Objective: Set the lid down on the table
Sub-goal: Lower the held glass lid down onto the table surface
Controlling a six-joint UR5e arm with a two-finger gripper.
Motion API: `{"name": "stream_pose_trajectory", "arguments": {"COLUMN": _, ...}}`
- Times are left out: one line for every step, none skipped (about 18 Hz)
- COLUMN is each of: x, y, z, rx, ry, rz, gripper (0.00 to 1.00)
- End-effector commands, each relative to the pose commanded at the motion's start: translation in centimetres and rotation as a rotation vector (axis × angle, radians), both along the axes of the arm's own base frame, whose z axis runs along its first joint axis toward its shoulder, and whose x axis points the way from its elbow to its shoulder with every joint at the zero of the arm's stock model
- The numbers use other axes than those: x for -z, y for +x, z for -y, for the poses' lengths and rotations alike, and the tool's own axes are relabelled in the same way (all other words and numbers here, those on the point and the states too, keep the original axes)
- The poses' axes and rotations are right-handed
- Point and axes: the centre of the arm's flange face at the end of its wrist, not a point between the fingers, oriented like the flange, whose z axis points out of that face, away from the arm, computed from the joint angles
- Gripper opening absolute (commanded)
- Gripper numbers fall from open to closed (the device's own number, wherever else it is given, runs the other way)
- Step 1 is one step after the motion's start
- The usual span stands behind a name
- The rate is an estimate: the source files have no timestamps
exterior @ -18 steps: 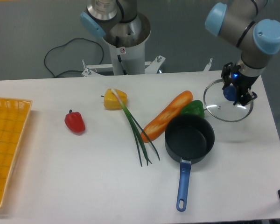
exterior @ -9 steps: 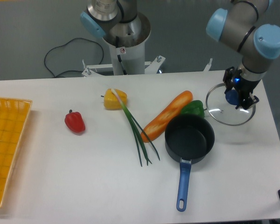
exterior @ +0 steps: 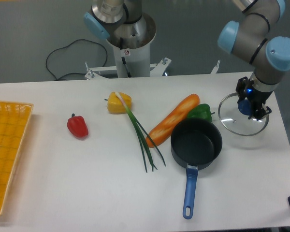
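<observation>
The round glass lid with a thin metal rim hangs at the right side of the white table, right of the black pot. My gripper is shut on the lid's small blue knob, coming down from above. The lid is level and low over the table; I cannot tell whether it touches the surface. The pot stands open with its blue handle pointing toward the front edge.
A green pepper and a baguette lie just left of the lid. Green onions, a yellow pepper and a red pepper lie further left. A yellow mesh basket is at the left edge.
My gripper has carried the lid to the right and slightly down, away from the green pepper. Nothing else has moved.
</observation>
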Motion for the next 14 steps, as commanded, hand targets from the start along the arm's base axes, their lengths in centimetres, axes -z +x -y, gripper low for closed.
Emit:
{"name": "stream_pose_trajectory", "arguments": {"x": 0.2, "y": -0.2, "z": 0.3, "rx": 0.011, "ry": 0.000, "rz": 0.002, "gripper": 0.62}}
{"name": "stream_pose_trajectory", "arguments": {"x": 0.6, "y": -0.5, "z": 0.7, "rx": 0.021, "ry": 0.000, "rz": 0.004, "gripper": 0.62}}
{"name": "stream_pose_trajectory", "arguments": {"x": 0.9, "y": -0.6, "z": 1.0, "rx": 0.028, "ry": -0.001, "rz": 0.008, "gripper": 0.62}}
{"name": "stream_pose_trajectory", "arguments": {"x": 1.3, "y": -0.8, "z": 1.1, "rx": 0.026, "ry": -0.001, "rz": 0.013, "gripper": 0.62}}
{"name": "stream_pose_trajectory", "arguments": {"x": 1.4, "y": -0.9, "z": 1.0, "rx": 0.026, "ry": -0.001, "rz": 0.008, "gripper": 0.62}}
{"name": "stream_pose_trajectory", "arguments": {"x": 1.9, "y": -1.0, "z": 1.0, "rx": 0.026, "ry": -0.002, "rz": 0.008, "gripper": 0.62}}
{"name": "stream_pose_trajectory", "arguments": {"x": 2.5, "y": -1.1, "z": 1.0, "rx": 0.026, "ry": 0.000, "rz": 0.007, "gripper": 0.62}}
{"name": "stream_pose_trajectory", "arguments": {"x": 2.6, "y": -1.2, "z": 0.9, "rx": 0.028, "ry": 0.002, "rz": -0.007, "gripper": 0.62}}
{"name": "stream_pose_trajectory", "arguments": {"x": 3.0, "y": -1.3, "z": 0.8, "rx": 0.028, "ry": 0.001, "rz": -0.005, "gripper": 0.62}}
{"name": "stream_pose_trajectory", "arguments": {"x": 3.2, "y": -1.3, "z": 0.6, "rx": 0.029, "ry": 0.001, "rz": -0.004, "gripper": 0.62}}
{"name": "stream_pose_trajectory", "arguments": {"x": 3.4, "y": -1.3, "z": 0.6, "rx": 0.029, "ry": 0.001, "rz": -0.004, "gripper": 0.62}}
{"name": "stream_pose_trajectory", "arguments": {"x": 3.5, "y": -1.3, "z": 0.6, "rx": 0.026, "ry": 0.001, "rz": -0.002, "gripper": 0.62}}
{"name": "stream_pose_trajectory", "arguments": {"x": 3.7, "y": -1.4, "z": 0.6, "rx": 0.025, "ry": 0.001, "rz": -0.001, "gripper": 0.62}}
{"name": "stream_pose_trajectory", "arguments": {"x": 3.9, "y": -1.5, "z": 0.5, "rx": 0.023, "ry": 0.001, "rz": -0.002, "gripper": 0.62}}
